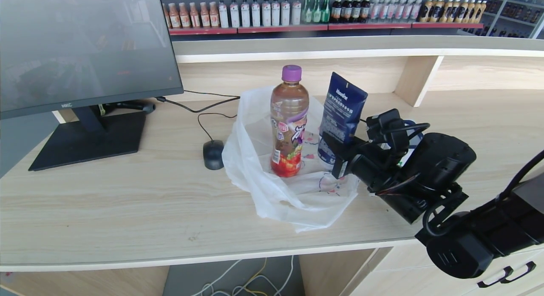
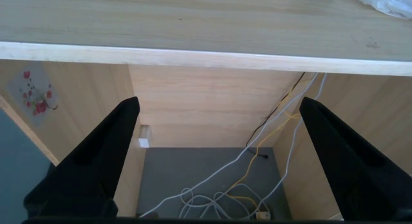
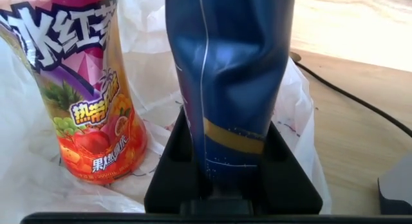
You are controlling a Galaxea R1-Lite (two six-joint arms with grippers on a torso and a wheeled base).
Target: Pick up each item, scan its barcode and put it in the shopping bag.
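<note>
Bottle (image 1: 289, 126) upright in bag (image 1: 255, 177); R gripper (image 1: 334, 155) clamps pouch (image 1: 345, 104).

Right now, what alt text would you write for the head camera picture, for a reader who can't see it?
The right arm's jaws grip a blue pouch upright beside a purple-capped juice bottle, which stands on a white shopping bag spread on a wooden counter. A monitor and a mouse sit to the left; drink shelves line the back.

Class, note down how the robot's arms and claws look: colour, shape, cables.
The right arm is matt black, with bulky rounded joints and black cables looping over its wrist. The left claw has two flat, black, tapering fingers.
</note>
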